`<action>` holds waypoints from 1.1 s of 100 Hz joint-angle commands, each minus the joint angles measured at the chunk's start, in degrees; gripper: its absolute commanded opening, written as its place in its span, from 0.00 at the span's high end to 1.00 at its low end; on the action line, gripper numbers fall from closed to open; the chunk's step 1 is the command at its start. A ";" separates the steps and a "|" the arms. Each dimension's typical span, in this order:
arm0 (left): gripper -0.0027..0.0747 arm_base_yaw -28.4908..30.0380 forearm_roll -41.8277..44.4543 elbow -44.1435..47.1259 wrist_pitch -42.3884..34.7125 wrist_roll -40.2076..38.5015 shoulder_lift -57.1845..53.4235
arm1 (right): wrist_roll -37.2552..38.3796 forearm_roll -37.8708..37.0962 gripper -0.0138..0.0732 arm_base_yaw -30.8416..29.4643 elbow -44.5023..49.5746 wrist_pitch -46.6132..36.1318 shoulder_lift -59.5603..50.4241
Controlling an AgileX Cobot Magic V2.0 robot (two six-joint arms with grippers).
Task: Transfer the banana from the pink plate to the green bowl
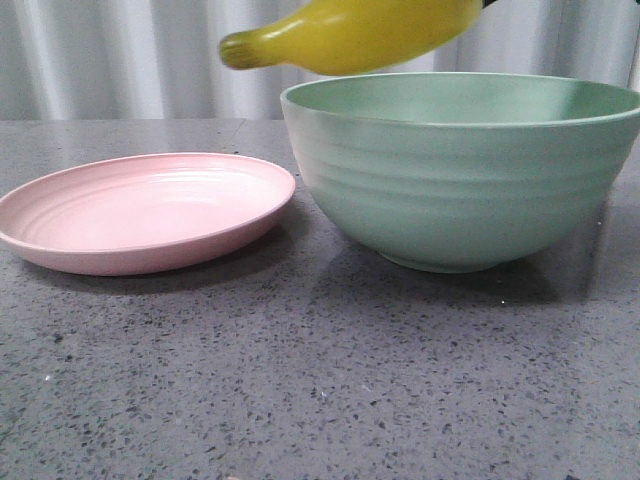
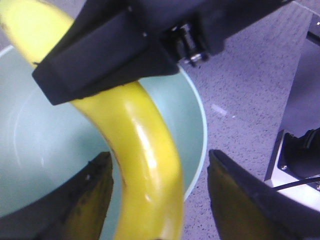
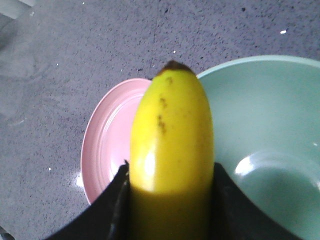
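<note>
Right claw (image 3: pixel 170 200) grips banana (image 1: pixel 360 35) above green bowl (image 1: pixel 460 170) rim.

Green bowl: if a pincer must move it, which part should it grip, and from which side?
The green bowl is wide, deep and round, so its wall likely gives no hold. Better pinch the thin rim from above, one finger inside, one outside, at its right side, since the banana hangs over the left.

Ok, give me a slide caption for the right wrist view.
Right gripper carries the banana above the green bowl and pink plate.
</note>
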 commanded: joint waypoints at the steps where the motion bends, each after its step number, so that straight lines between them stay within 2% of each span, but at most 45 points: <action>1: 0.46 -0.32 -1.70 -3.30 -1.54 0.22 -1.99 | -0.63 1.75 0.89 -1.82 -2.24 -4.47 -1.34; 11: 0.46 -0.32 -1.70 -4.50 -1.54 0.22 -2.09 | -2.41 0.73 0.89 -3.41 -2.24 -6.40 -1.34; 21: 0.46 -0.32 -1.70 -4.73 -1.54 0.22 -2.09 | -7.89 -2.23 0.89 -4.33 -2.24 -8.07 -1.21; 43: 0.46 -0.32 -1.60 -4.73 -1.77 0.22 -2.09 | -9.96 -8.00 0.89 -4.46 -2.12 -10.64 -1.09; 62: 0.46 -0.32 -1.60 -4.73 -1.77 0.22 -2.09 | -10.66 -8.44 0.88 -4.24 -2.13 -9.61 -1.09; 69: 0.46 -0.32 -1.60 -4.73 -1.77 0.22 -2.09 | -11.96 -8.54 0.82 -3.80 -2.13 -8.98 -1.09; 84: 0.46 -0.32 -1.60 -4.73 -1.77 0.22 -2.09 | -12.08 -8.46 0.56 -3.72 -2.13 -8.69 -1.09; 91: 0.46 -0.32 -1.60 -4.73 -1.77 0.22 -2.09 | -12.08 -8.46 0.48 -3.72 -2.13 -8.69 -1.09; 97: 0.46 -0.32 -1.60 -4.73 -1.77 0.22 -2.09 | -12.08 -8.46 0.45 -3.72 -2.13 -8.69 -1.09; 110: 0.46 -0.32 -1.60 -4.73 -1.77 0.22 -2.09 | -12.08 -8.46 0.45 -3.72 -2.13 -8.69 -1.09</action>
